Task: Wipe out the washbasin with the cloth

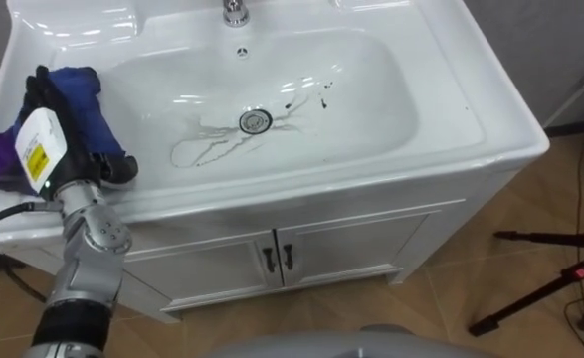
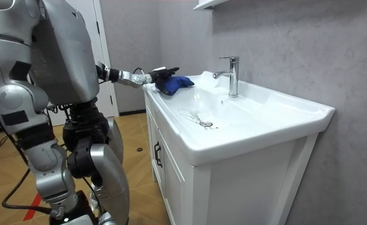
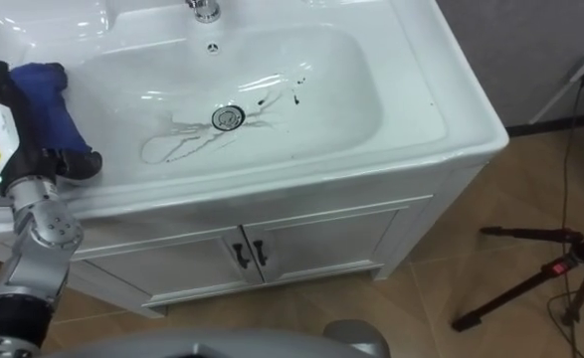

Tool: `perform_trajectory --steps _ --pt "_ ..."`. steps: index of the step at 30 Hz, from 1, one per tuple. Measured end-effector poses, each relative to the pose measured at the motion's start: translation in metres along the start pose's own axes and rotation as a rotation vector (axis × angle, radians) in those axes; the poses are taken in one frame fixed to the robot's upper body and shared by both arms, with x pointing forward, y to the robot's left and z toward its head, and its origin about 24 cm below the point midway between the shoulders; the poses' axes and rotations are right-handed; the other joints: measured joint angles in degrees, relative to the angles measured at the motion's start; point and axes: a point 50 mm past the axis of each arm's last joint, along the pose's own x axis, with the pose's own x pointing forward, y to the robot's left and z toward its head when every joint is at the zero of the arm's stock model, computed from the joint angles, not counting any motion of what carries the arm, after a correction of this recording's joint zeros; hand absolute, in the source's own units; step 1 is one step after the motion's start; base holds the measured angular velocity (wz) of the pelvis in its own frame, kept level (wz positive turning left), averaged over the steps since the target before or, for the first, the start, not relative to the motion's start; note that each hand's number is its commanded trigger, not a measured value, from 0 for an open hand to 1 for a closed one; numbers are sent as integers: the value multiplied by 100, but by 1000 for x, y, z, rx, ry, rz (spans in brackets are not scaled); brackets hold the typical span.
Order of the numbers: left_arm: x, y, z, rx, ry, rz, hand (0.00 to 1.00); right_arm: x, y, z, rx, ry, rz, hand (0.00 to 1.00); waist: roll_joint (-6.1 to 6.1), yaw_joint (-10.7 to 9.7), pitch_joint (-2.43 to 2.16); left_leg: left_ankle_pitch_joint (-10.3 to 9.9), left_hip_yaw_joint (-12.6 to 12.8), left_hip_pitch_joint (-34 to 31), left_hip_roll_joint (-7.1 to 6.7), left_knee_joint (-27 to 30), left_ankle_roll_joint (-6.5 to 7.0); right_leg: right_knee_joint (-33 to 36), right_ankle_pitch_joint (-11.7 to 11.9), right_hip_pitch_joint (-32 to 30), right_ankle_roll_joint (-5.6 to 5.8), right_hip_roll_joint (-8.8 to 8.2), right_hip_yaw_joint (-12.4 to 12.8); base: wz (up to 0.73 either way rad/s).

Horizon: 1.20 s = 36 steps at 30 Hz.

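Left eye view: the left hand (image 1: 43,144), fingers stretched out on top of a blue cloth (image 1: 81,89), rests on the white basin's (image 1: 371,109) left rim; dark streaks (image 1: 217,147) fan around the drain (image 1: 256,121). Room view: the robot stands before the basin, arm stretched to the cloth.

white basin (image 1: 371,109), dark streaks around its drain (image 1: 256,121), crumpled blue cloth (image 1: 85,91) on its left rim

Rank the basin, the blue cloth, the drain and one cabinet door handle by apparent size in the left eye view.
1. basin
2. blue cloth
3. drain and cabinet door handle: both small, too alike to rank.
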Motion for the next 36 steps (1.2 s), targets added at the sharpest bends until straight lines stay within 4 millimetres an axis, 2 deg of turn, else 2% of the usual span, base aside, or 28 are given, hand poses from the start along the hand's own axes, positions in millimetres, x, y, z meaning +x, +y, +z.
perform_trajectory --steps 5,19,33,36 --pt "3 6 -7 7 46 32 0 1 4 -2 10 23 8 0 -5 5 3 0 0 10 -2 1 0 3 0 8 0 -1 11 0" --pt "3 7 -8 17 61 32 0 2 6 0 14 22 7 0 4 -5 19 0 6 9 -3 0 0 1 0 6 1 -1 24 0" --pt "3 5 -10 28 77 9 0 2 6 2 47 11 -1 0 136 -23 51 0 10 53 -6 1 0 10 2 66 3 -3 27 0" --pt "2 4 -10 41 78 -5 0 2 4 6 47 5 -3 0 146 -121 66 0 7 -22 -11 20 1 26 -3 0 8 -11 21 0"
